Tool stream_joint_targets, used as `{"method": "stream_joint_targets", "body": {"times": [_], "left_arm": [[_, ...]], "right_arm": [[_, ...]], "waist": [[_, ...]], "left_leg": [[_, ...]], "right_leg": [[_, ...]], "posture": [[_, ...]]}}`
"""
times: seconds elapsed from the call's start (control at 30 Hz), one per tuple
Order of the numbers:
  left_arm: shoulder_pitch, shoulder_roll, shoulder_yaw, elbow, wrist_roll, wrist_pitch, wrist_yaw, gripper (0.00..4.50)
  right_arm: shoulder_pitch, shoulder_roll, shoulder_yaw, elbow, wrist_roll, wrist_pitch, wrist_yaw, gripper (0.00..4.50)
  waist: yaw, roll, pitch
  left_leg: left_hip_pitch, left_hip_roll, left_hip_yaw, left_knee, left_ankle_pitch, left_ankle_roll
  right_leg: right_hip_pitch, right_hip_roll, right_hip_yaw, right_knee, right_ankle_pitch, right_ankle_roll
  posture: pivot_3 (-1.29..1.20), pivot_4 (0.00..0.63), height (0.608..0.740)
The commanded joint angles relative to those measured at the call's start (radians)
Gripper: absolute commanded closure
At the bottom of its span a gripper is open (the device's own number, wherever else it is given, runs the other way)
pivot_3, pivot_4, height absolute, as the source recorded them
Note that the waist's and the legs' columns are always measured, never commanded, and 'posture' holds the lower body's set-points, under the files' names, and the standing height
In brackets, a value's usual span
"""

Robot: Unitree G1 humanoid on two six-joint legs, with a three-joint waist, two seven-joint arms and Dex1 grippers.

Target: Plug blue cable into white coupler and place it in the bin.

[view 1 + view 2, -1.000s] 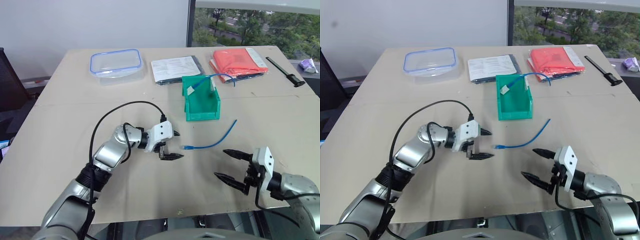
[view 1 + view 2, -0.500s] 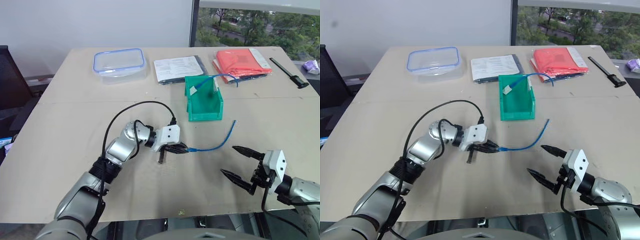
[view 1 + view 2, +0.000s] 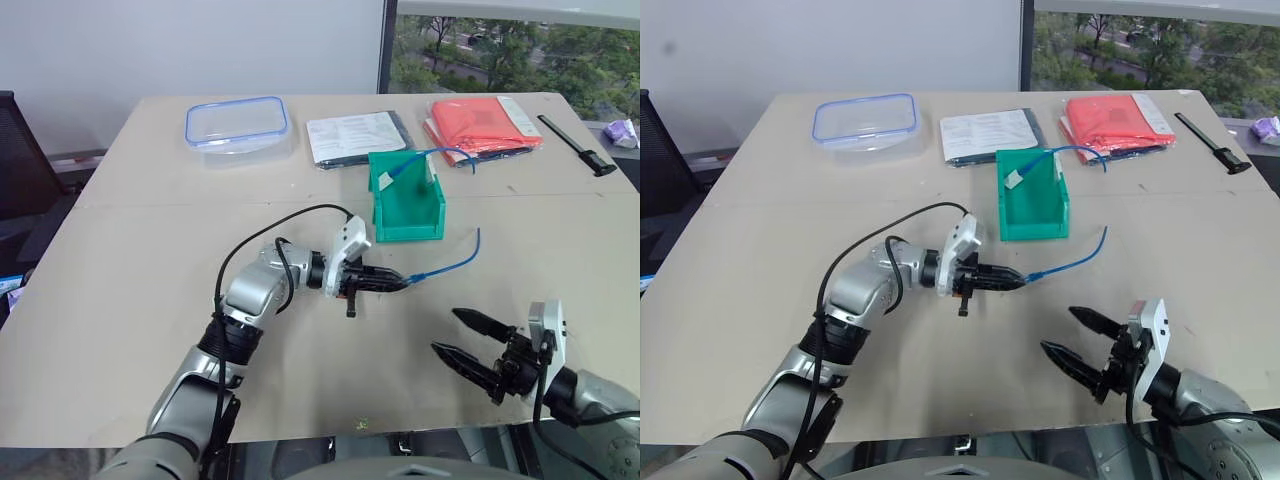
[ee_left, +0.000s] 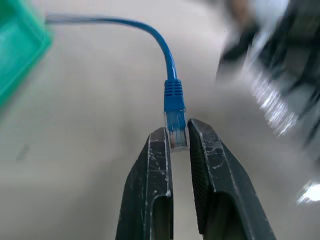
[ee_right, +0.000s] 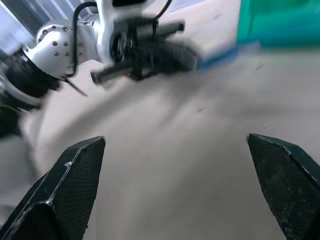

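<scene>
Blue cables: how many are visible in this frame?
2. One blue cable is held by its plug in the shut left gripper; another blue cable lies over the green bin rim.

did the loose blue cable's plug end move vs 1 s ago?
Yes. The left hand is shut on the blue cable at its plug, and that end has shifted toward the bin, lifted off the table.

- L arm reaches across mid-table, forearm angled toward robot's right; left gripper (image 3: 398,282) pts sideways, roughly level, fingers (image 4: 159,150) pinched on clear plug tip of blue cable (image 3: 455,263).
- R arm low, near table's front edge; right gripper (image 3: 468,338) pts toward L arm, fingers spread wide, holding nothing.
</scene>
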Motion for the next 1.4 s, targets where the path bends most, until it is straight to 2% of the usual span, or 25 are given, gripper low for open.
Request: {"method": "stream_joint_targets", "body": {"times": [0.03, 0.23, 0.37, 0.4, 0.47, 0.5, 0.53, 0.7, 0.8, 0.87, 0.9, 0.93, 1.03, 1.2, 1.4], "left_arm": [[0.012, -0.006, 0.055, -0.113, -0.179, 0.217, 0.018, 4.44], [0.002, -0.034, 0.111, -0.120, -0.296, 0.352, 0.081, 4.44], [-0.013, -0.052, 0.139, -0.105, -0.336, 0.388, 0.113, 4.44], [-0.014, -0.052, 0.141, -0.105, -0.340, 0.391, 0.117, 4.50], [-0.016, -0.056, 0.144, -0.104, -0.348, 0.394, 0.126, 4.50], [-0.017, -0.059, 0.146, -0.102, -0.353, 0.396, 0.131, 4.50], [-0.018, -0.060, 0.147, -0.101, -0.356, 0.396, 0.135, 4.50], [-0.020, -0.062, 0.144, -0.099, -0.371, 0.388, 0.145, 4.50], [-0.018, -0.062, 0.145, -0.095, -0.369, 0.366, 0.144, 4.50], [-0.008, -0.041, 0.129, -0.117, -0.360, 0.337, 0.111, 3.53], [-0.004, -0.037, 0.122, -0.125, -0.349, 0.323, 0.116, 3.24], [-0.004, -0.037, 0.119, -0.127, -0.335, 0.308, 0.132, 2.64], [0.016, 0.011, 0.090, -0.180, -0.297, 0.252, 0.109, 1.51], [0.105, 0.112, 0.144, -0.379, -0.279, 0.161, 0.141, 1.51], [0.246, 0.094, 0.295, -0.564, -0.114, -0.037, 0.443, 1.51]], "right_arm": [[-0.085, 0.069, -0.001, -0.055, 0.171, 0.042, -0.136, 0.00], [-0.182, 0.124, -0.004, -0.063, 0.352, 0.058, -0.246, 0.00], [-0.213, 0.125, 0.002, -0.071, 0.409, 0.056, -0.287, 0.00], [-0.215, 0.122, 0.004, -0.072, 0.414, 0.057, -0.289, 0.54], [-0.211, 0.112, 0.012, -0.076, 0.417, 0.061, -0.284, 1.17], [-0.209, 0.109, 0.015, -0.077, 0.420, 0.063, -0.284, 1.75], [-0.208, 0.107, 0.018, -0.077, 0.422, 0.062, -0.283, 2.08], [-0.214, 0.116, 0.017, -0.064, 0.443, 0.051, -0.295, 4.49], [-0.221, 0.116, 0.011, -0.060, 0.465, 0.048, -0.300, 4.49], [-0.221, 0.110, 0.007, -0.054, 0.469, 0.049, -0.298, 4.50], [-0.221, 0.109, 0.003, -0.049, 0.474, 0.048, -0.297, 4.50], [-0.221, 0.109, -0.003, -0.040, 0.486, 0.049, -0.303, 4.50], [-0.228, 0.108, -0.021, -0.014, 0.505, 0.046, -0.319, 4.50], [-0.254, 0.100, -0.052, 0.046, 0.448, 0.022, -0.310, 4.50], [-0.322, 0.107, -0.054, 0.140, 0.305, -0.036, -0.256, 4.50]], "waist": [[-0.003, 0.000, 0.000], [0.004, 0.000, 0.000], [0.006, 0.000, 0.000], [0.005, 0.000, 0.000], [0.004, 0.000, 0.000], [0.004, 0.000, 0.000], [0.004, 0.000, 0.000], [0.004, 0.000, 0.000], [0.004, 0.000, 0.000], [0.004, 0.000, 0.000], [0.004, 0.000, 0.000], [0.004, 0.000, 0.000], [0.004, 0.000, 0.000], [0.000, 0.000, 0.000], [0.004, 0.000, 0.000]], "left_leg": [[0.001, -0.001, 0.000, 0.000, 0.000, 0.000], [0.000, -0.002, -0.001, 0.000, 0.000, 0.000], [-0.001, -0.003, -0.001, 0.000, 0.000, 0.000], [-0.001, -0.003, -0.001, 0.000, 0.000, 0.000], [-0.001, -0.003, -0.001, 0.000, 0.000, 0.000], [-0.001, -0.003, -0.001, 0.000, 0.000, 0.000], [-0.001, -0.003, -0.001, 0.000, 0.000, 0.000], [-0.001, -0.003, -0.001, 0.000, 0.000, 0.000], [-0.001, -0.003, -0.001, 0.000, 0.000, 0.000], [-0.001, -0.003, -0.001, 0.000, 0.000, 0.000], [-0.001, -0.003, -0.001, 0.000, 0.000, 0.000], [-0.001, -0.003, -0.001, 0.000, 0.000, 0.000], [-0.001, -0.003, -0.001, 0.000, 0.000, 0.000], [0.000, -0.003, 0.000, -0.001, 0.000, 0.000], [0.000, -0.002, 0.000, -0.001, 0.000, 0.000]], "right_leg": [[0.000, 0.000, 0.000, 0.001, 0.000, 0.000], [0.000, 0.001, 0.000, 0.001, 0.000, 0.000], [0.000, 0.000, 0.000, -0.001, 0.000, 0.000], [0.000, 0.000, 0.000, -0.001, 0.000, 0.000], [0.000, 0.000, 0.000, -0.001, 0.000, 0.000], [0.000, 0.000, 0.000, -0.001, 0.000, 0.000], [0.000, 0.000, 0.000, -0.001, 0.000, 0.000], [0.000, 0.000, 0.000, -0.001, 0.000, 0.000], [0.000, 0.000, 0.000, -0.001, 0.000, 0.000], [0.000, 0.000, 0.000, -0.001, 0.000, 0.000], [0.000, 0.000, 0.000, -0.001, 0.000, 0.000], [0.000, 0.000, 0.000, -0.001, 0.000, 0.000], [0.000, 0.000, 0.000, -0.001, 0.000, 0.000], [0.000, 0.000, 0.001, -0.001, 0.000, 0.000], [0.000, -0.001, 0.001, -0.001, 0.000, -0.001]], "posture": [[0.00, 0.150, 0.740], [0.00, 0.150, 0.740], [0.00, 0.150, 0.740], [0.00, 0.150, 0.740], [0.00, 0.150, 0.740], [0.00, 0.150, 0.740], [0.00, 0.150, 0.740], [0.00, 0.150, 0.740], [0.00, 0.150, 0.740], [0.00, 0.150, 0.740], [0.00, 0.150, 0.740], [0.00, 0.150, 0.740], [0.00, 0.150, 0.740], [0.00, 0.150, 0.740], [0.00, 0.150, 0.740]]}}
